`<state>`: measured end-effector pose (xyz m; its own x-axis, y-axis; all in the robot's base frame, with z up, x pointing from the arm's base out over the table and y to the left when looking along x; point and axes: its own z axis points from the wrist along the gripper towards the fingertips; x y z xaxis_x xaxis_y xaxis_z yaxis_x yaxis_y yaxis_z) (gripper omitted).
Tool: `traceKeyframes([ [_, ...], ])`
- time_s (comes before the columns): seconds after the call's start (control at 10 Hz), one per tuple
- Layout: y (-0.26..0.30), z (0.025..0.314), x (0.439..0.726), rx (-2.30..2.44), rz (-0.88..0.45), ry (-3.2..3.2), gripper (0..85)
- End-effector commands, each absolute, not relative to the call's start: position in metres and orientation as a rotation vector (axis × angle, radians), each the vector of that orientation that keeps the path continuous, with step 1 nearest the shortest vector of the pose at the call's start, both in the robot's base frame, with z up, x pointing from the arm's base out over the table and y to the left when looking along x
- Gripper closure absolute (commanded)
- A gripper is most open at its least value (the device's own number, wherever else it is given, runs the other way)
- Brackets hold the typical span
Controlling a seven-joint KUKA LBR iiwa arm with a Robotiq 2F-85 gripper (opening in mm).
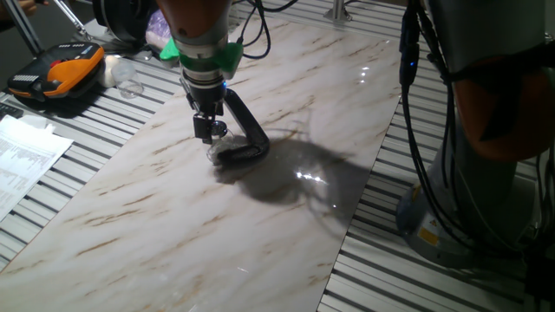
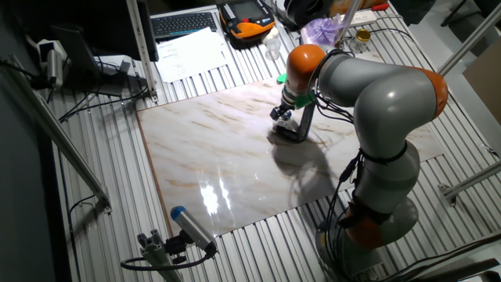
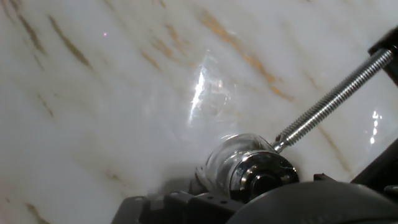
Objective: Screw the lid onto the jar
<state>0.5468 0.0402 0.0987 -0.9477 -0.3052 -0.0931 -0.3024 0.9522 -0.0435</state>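
Nowhere can any writing be read. Low over the marble table the gripper is held, just above the jar, which is pinned in the black C-clamp and capped with the lid; the finger gap cannot be made out

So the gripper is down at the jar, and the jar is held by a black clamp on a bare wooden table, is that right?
Not quite. The surface is a white marble-patterned board with tan veins, not bare wood; the hand view shows it closest. The rest holds: the gripper is down at the jar, held by the black clamp.
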Motion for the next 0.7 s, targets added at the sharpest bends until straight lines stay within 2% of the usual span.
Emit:
traceKeyframes([
  [0.0,0.0387,0.099,0.548,-0.674,-0.037,2.967,0.0],
  [0.6,0.033,0.0974,0.5525,-0.679,-0.055,2.989,0.0],
])
